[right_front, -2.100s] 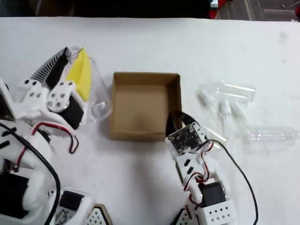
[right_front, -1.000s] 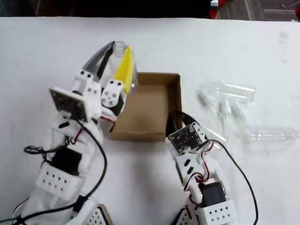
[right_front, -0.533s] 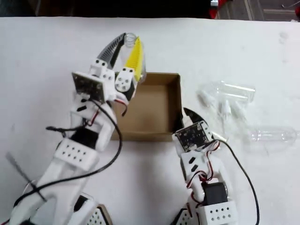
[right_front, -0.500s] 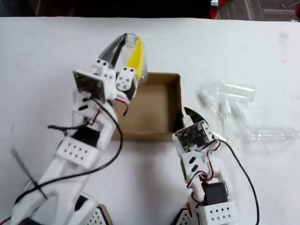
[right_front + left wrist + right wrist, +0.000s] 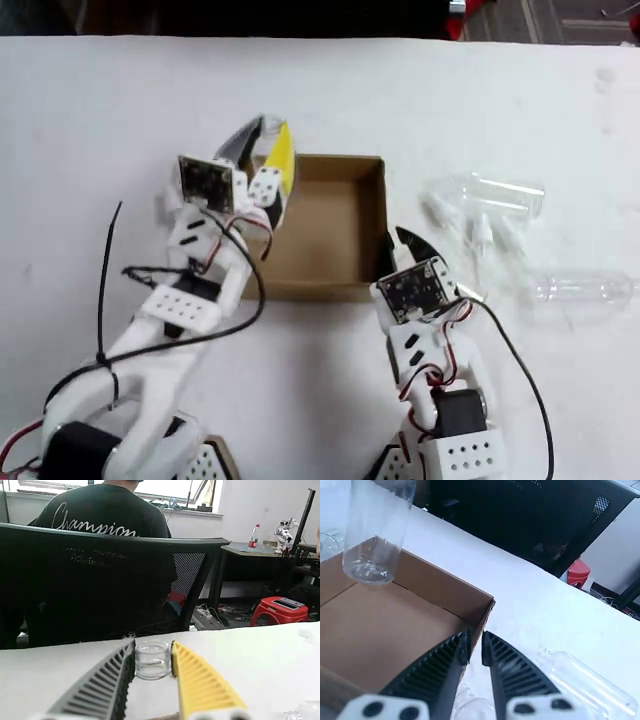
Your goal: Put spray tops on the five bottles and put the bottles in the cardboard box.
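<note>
My left gripper (image 5: 264, 128) is shut on a clear bottle (image 5: 262, 150) and holds it upright by the neck over the back left corner of the cardboard box (image 5: 320, 230). In the left wrist view the bottle's open neck (image 5: 152, 659) sits between the grey and yellow fingers of the left gripper (image 5: 152, 649). The right wrist view has this bottle (image 5: 377, 530) hanging above the box (image 5: 385, 635). My right gripper (image 5: 396, 242) stands at the box's front right corner. Its fingers (image 5: 495, 660) are shut but for a thin gap, with nothing between them.
Right of the box lie clear bottles (image 5: 500, 192) and several white spray tops (image 5: 480, 232). Another bottle (image 5: 585, 290) lies farther right. One lying bottle (image 5: 585, 680) is just beyond the right gripper. An office chair (image 5: 110, 580) stands behind the table.
The left arm swung the bottle from the table left of the box over to the box's back left corner. The right gripper shifted slightly to the right.
</note>
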### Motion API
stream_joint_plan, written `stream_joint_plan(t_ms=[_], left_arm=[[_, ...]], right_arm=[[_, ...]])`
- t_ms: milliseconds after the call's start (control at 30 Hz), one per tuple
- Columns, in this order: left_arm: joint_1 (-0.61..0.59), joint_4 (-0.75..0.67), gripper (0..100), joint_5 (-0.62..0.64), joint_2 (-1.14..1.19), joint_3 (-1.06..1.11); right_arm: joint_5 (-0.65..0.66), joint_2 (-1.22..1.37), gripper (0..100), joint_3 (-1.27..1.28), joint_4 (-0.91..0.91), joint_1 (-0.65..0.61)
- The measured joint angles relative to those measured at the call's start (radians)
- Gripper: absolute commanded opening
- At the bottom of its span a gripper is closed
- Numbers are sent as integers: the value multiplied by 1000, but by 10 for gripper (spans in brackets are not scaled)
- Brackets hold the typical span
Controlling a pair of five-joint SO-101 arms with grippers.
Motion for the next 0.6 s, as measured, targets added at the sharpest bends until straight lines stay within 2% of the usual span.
stream_joint_plan(t_ms=[233,400,467,600], left_arm=[[-3,0,20,0,-51,43],[-41,-3,20,3,109,-18],[-54,-43,20,5,183,-32],[-58,-212,20,5,293,-34]], right_arm=[[0,0,24,0,0,0],[0,0,24,0,0,0],[0,0,24,0,0,0],[0,0,24,0,0,0]])
